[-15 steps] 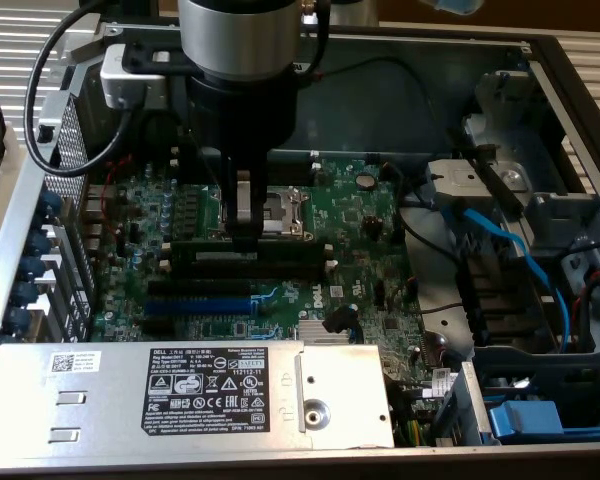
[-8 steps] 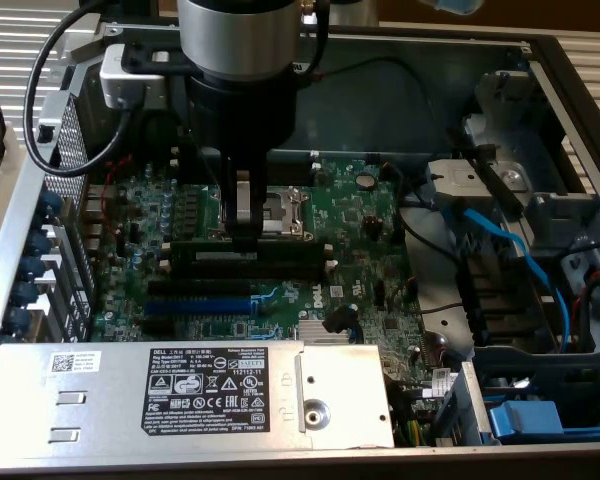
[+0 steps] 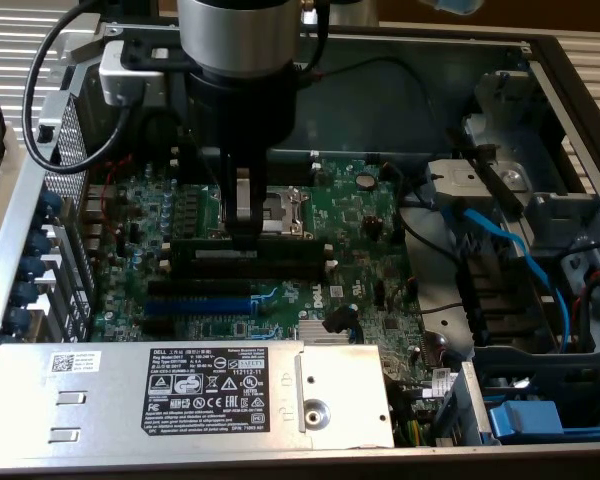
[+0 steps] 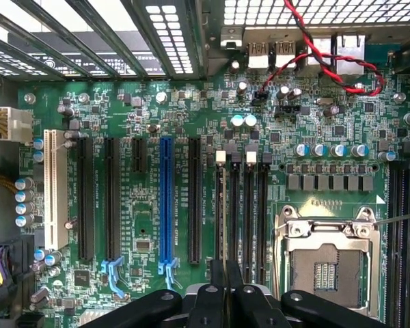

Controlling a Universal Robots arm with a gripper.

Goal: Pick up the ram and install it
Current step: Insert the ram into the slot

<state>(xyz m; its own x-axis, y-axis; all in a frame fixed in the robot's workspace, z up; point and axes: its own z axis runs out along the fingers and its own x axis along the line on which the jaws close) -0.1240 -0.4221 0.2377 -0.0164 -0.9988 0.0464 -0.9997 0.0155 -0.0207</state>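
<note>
Hand (image 3: pixel 243 228) nearly closed, fingers pinching the middle of the ram (image 3: pixel 295 244). The ram stands on edge, lengthwise over the black memory slots (image 4: pixel 249 212), just beside the CPU socket (image 3: pixel 283 208) on the motherboard (image 3: pixel 355 215). Can't tell if it is seated.

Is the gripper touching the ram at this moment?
Touching. The wrist view shows the gripper with its two fingers closed against both sides of the ram, which is seen edge-on between them.
</note>
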